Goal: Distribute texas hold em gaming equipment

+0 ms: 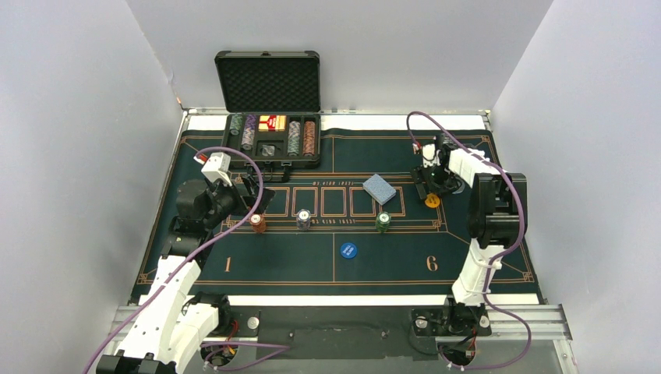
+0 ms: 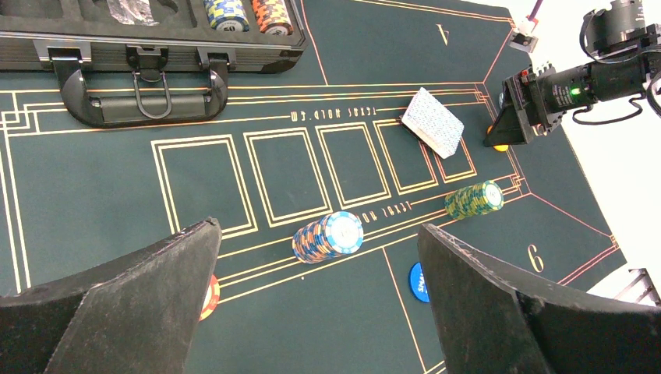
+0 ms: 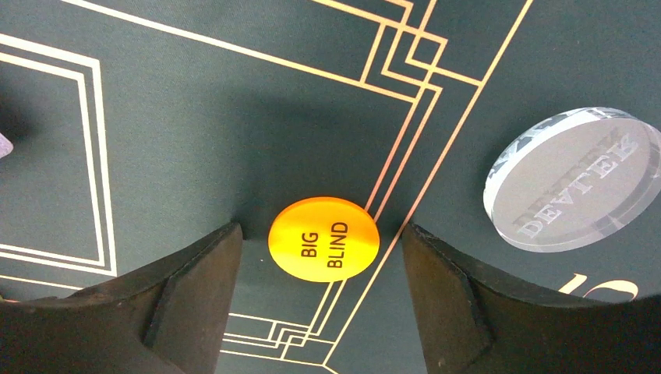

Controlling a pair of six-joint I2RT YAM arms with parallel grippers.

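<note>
Right tool [image 3: 319, 234] spread, straddling orange Big Blind button [image 3: 323, 238], which lies flat on felt [image 3: 156, 93] toward bench [image 1: 390, 300] far right corner. No contact visible. Step looks like pickup. Next: close squarely on thin rim. Left tool [image 2: 318, 230] spread, empty.

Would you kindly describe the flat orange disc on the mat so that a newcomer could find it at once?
On the right side of the dark green poker mat, the right gripper hangs low. Between its open black fingers lies a small flat orange disc. It alone is printed BIG BLIND, unlike the thick clear disc beside it and the flat blue disc at mid-mat.
</note>
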